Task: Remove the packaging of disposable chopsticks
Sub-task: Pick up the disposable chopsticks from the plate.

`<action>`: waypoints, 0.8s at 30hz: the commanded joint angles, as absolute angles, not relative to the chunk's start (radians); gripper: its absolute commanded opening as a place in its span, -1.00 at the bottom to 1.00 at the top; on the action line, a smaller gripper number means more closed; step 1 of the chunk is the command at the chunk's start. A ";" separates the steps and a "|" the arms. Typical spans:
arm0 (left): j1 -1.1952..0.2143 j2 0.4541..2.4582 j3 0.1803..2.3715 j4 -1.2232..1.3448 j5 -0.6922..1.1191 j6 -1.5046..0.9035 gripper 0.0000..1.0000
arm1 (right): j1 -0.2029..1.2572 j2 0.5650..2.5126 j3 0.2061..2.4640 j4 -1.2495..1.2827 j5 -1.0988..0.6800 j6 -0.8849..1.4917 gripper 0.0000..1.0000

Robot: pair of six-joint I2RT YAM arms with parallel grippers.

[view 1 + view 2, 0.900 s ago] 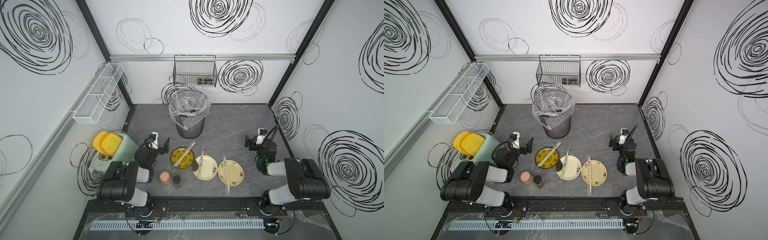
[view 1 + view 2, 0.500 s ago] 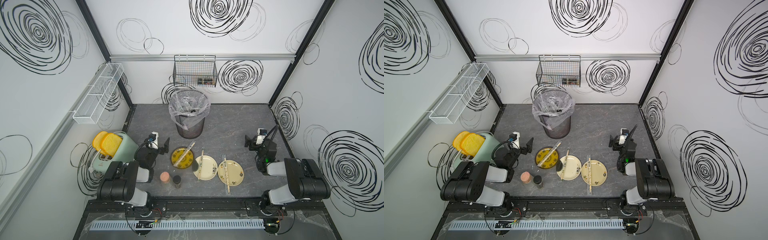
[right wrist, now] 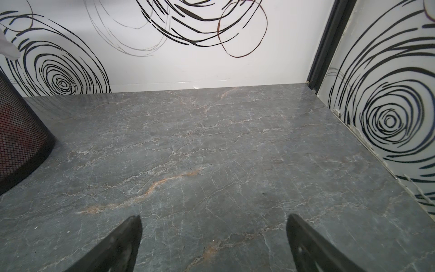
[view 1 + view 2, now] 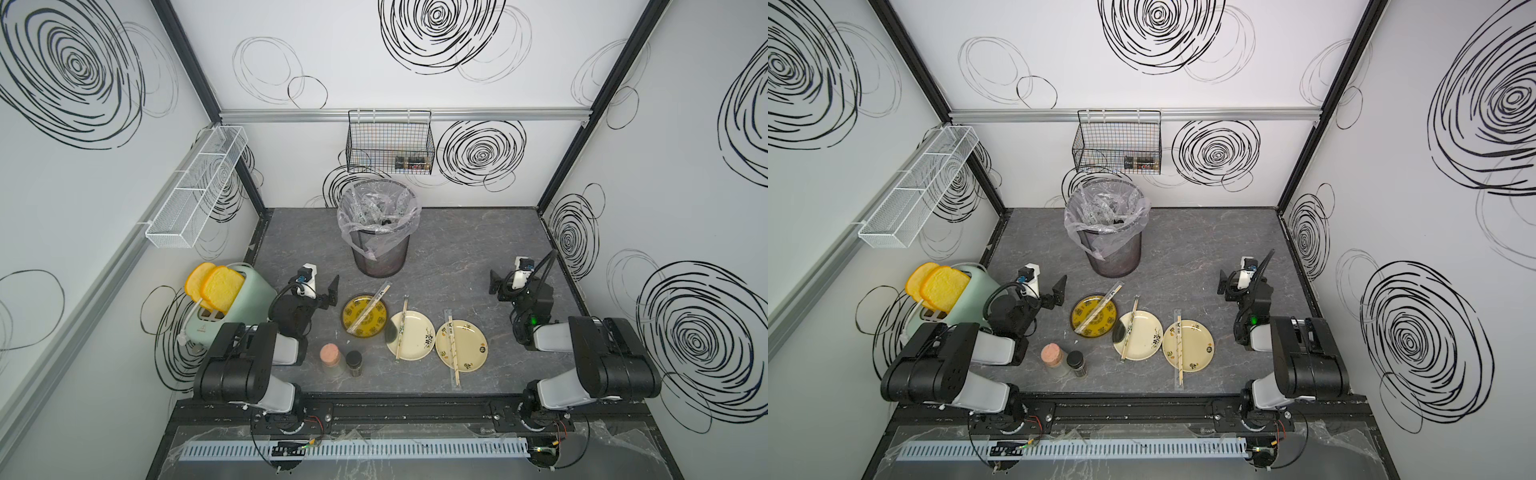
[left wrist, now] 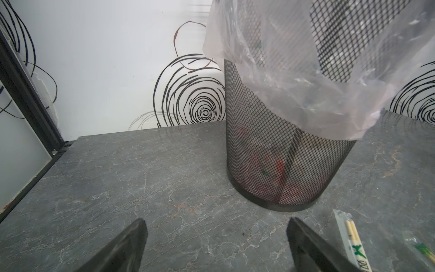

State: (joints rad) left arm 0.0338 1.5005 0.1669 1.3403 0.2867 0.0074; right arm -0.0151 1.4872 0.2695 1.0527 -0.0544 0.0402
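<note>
As hands (image 5: 216, 221) (image 3: 214, 217) gape wide — both empty

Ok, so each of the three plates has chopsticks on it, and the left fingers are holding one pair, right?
No. Each of the three plates does carry chopsticks, but the left fingers are open and hold nothing, as the left wrist view shows.

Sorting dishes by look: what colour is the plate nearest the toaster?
The plate is yellow with dark marks and a dark rim; clearest in a top view.
</note>
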 commanded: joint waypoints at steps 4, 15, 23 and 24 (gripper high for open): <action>0.037 1.496 0.174 1.409 0.285 0.005 0.96 | -0.024 1.486 0.278 1.073 -0.068 0.041 0.95; 0.002 1.080 0.312 0.959 0.161 -0.252 0.49 | 0.003 1.308 0.592 0.398 0.029 0.350 0.95; -0.293 0.857 0.571 0.528 0.138 -0.268 0.39 | 0.136 1.239 0.759 -0.033 -0.226 0.433 0.82; -0.341 0.837 0.596 0.468 0.145 -0.267 0.38 | 0.174 1.221 0.762 -0.082 -0.194 0.422 0.79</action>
